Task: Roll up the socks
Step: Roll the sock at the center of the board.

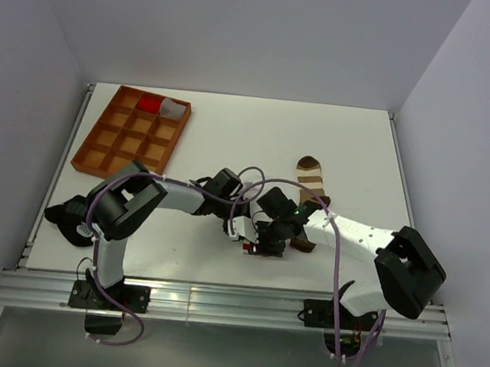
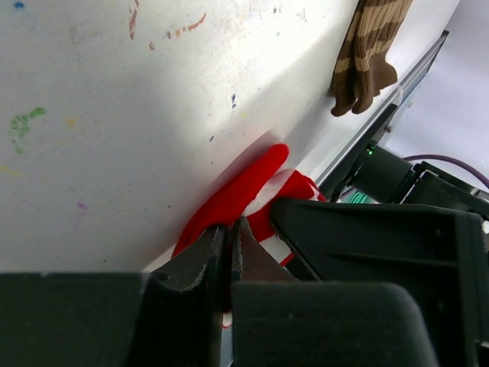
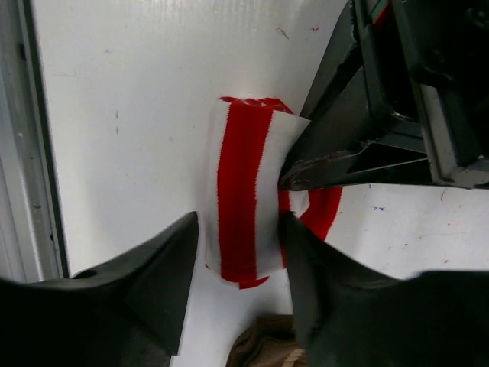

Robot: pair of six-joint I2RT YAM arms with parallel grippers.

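We grip the red-and-white sock (image 3: 243, 202), half-rolled, just beside the dark-brown-and-tan sock (image 1: 313, 179).
Our left gripper (image 2: 231, 232) pinches its red fabric between nearly closed jaws; our right gripper (image 3: 239, 224) straddles the roll, jaws spread.

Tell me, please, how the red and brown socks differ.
The red sock has red and white stripes, the brown sock brown and tan. The red sock is bunched into a roll; the brown sock lies flat. The left claw pinches the red sock and the right claw straddles it; neither holds the brown sock. Both are striped.
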